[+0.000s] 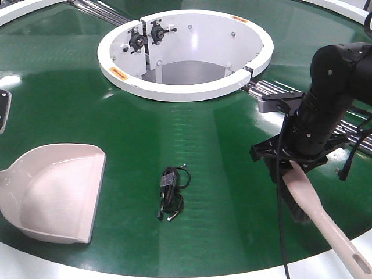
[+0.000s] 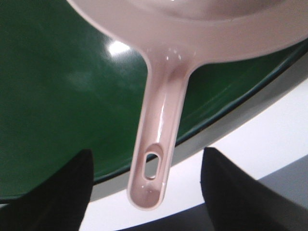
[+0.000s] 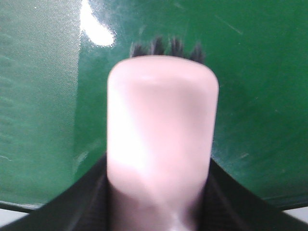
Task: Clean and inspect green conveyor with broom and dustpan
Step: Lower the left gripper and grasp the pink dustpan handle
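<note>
The green conveyor (image 1: 192,133) fills the front view. On it at the near left lies the pale dustpan (image 1: 55,195), mouth facing right, its handle running off the left edge. In the left wrist view the dustpan's slotted handle (image 2: 159,130) points between my left gripper's (image 2: 147,192) two dark fingers (image 2: 53,192), which stand wide apart and clear of it. At the right, my right gripper (image 1: 290,168) is shut on the broom (image 1: 325,226). Its black bristles (image 1: 293,206) rest low on the belt and its handle slants toward the near right. The broom (image 3: 161,125) fills the middle of the right wrist view.
A black coiled cable bundle (image 1: 172,192) lies on the belt between dustpan and broom. The white central ring (image 1: 186,87) with its opening sits behind, steel roller strips (image 1: 267,90) to its right. The conveyor's white rim (image 1: 174,273) runs along the near edge.
</note>
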